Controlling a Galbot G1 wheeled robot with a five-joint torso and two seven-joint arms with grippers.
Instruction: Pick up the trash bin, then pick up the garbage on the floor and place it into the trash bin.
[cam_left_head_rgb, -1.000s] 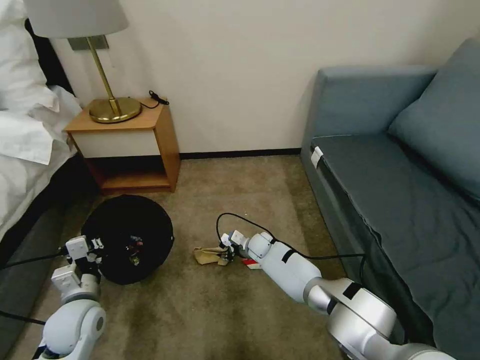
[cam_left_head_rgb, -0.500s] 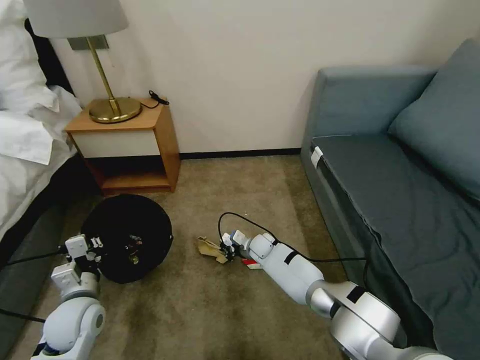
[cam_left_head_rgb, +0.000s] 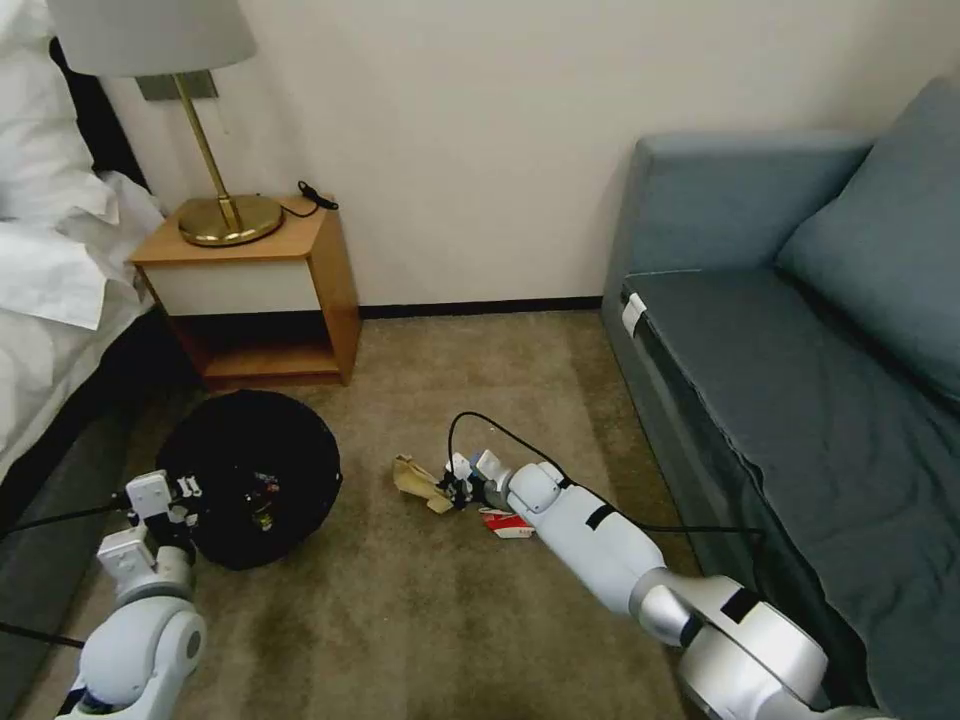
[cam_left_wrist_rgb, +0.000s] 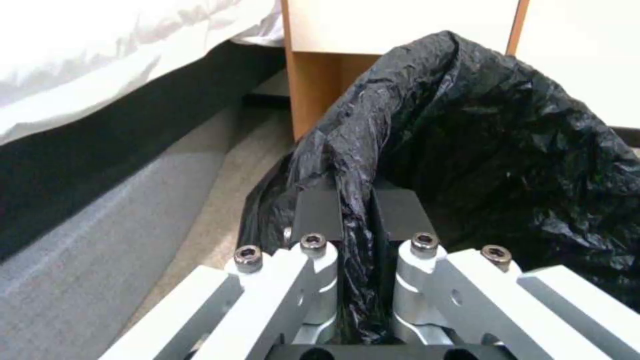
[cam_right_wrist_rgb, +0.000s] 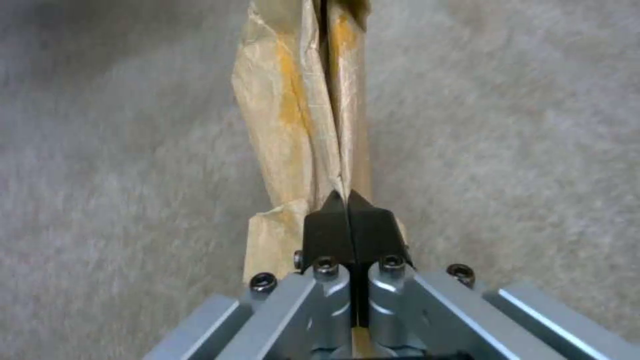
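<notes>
The trash bin (cam_left_head_rgb: 250, 470), round and lined with a crinkled black bag (cam_left_wrist_rgb: 507, 150), hangs at the lower left near the nightstand. My left gripper (cam_left_head_rgb: 185, 500) is shut on the bag at the bin's near rim; in the left wrist view its pads (cam_left_wrist_rgb: 319, 212) pinch a fold of black plastic. Small litter lies inside the bin. My right gripper (cam_left_head_rgb: 452, 490) is shut on the crumpled brown paper (cam_left_head_rgb: 418, 479), one piece of the garbage, just above the carpet; the right wrist view shows the paper (cam_right_wrist_rgb: 300, 110) clamped between the black fingertips. A crushed red-white cup (cam_left_head_rgb: 508, 523) lies on the carpet beside the right forearm.
A wooden nightstand (cam_left_head_rgb: 262, 300) with a brass lamp (cam_left_head_rgb: 225, 215) stands behind the bin. The bed (cam_left_head_rgb: 50, 300) runs along the left. A blue-grey sofa (cam_left_head_rgb: 800, 360) fills the right. Open carpet (cam_left_head_rgb: 400, 620) lies between the arms.
My right gripper has lifted the brown paper off the carpet and pulled it slightly up and away. The left gripper and bin have drifted a little left.
</notes>
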